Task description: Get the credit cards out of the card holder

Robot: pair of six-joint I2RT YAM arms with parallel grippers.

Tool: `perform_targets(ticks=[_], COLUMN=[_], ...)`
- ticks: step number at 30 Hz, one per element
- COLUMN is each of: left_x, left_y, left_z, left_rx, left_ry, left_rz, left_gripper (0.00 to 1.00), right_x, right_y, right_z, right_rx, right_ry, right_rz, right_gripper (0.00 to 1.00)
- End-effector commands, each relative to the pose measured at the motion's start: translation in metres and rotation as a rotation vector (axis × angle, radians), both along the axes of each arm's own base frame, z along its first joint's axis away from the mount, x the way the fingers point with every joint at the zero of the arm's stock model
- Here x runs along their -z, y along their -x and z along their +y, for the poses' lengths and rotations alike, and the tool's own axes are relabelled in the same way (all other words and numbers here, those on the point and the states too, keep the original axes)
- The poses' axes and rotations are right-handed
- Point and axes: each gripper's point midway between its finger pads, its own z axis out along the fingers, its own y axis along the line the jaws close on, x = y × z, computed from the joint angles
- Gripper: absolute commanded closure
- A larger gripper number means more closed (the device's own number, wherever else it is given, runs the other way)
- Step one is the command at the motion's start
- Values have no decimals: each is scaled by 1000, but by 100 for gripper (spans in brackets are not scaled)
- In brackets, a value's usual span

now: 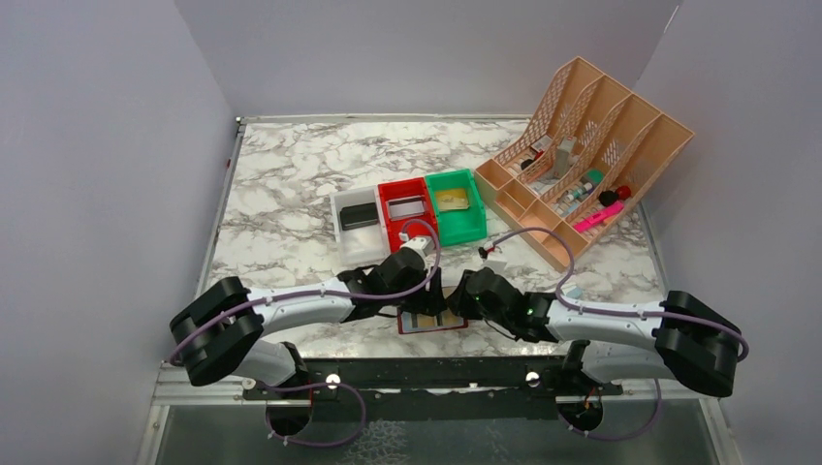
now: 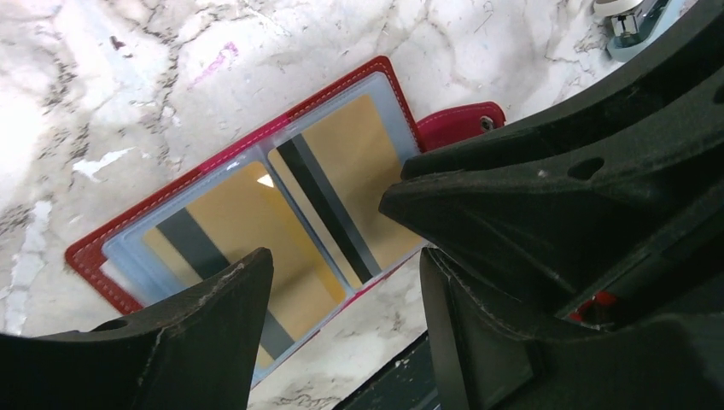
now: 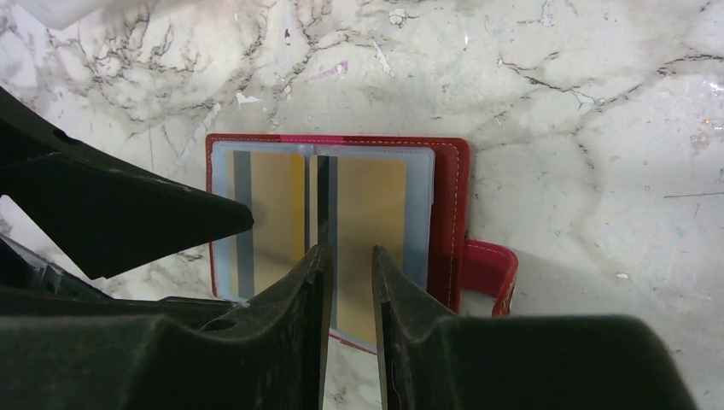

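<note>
The dark-red card holder (image 1: pixel 433 325) lies open on the marble table near the front edge, between my two grippers. Its light-blue pockets (image 2: pixel 128 248) hold two gold credit cards with black stripes (image 2: pixel 239 213) (image 2: pixel 363 154); they also show in the right wrist view (image 3: pixel 273 213) (image 3: pixel 376 213). My left gripper (image 2: pixel 346 269) is open wide and empty, just above the holder's near edge (image 1: pixel 415 298). My right gripper (image 3: pixel 350 256) hovers over the holder's right pocket with a narrow gap between its jaws and nothing in it (image 1: pixel 458 302). The holder's red strap (image 3: pixel 491 269) sticks out to the right.
Three small bins stand behind the holder: a white one (image 1: pixel 341 208) with a black card, a red one (image 1: pixel 388 225) with a silver card, a green one (image 1: pixel 473 218) with a gold card. A tan slotted organizer (image 1: pixel 635 121) with small items sits at the back right.
</note>
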Motion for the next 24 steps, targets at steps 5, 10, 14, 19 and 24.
perform_targets(ticks=[5, 10, 14, 19, 24], left_x=[-1, 11, 24, 40, 42], left_y=[-2, 2, 4, 5, 5], left_z=[-29, -23, -17, -4, 2], left_rx=[51, 44, 31, -16, -46], left_ry=[45, 29, -2, -39, -38], left_rz=[33, 51, 66, 83, 80], left_gripper=[36, 36, 38, 40, 40], right_x=[22, 36, 45, 50, 52], right_y=[2, 4, 6, 10, 12], right_z=[-14, -18, -24, -31, -34], right_rx=[15, 17, 45, 83, 85], right_ry=[82, 118, 146, 136, 132], right_rz=[25, 47, 76, 98, 102], right_gripper=[72, 72, 77, 79, 80])
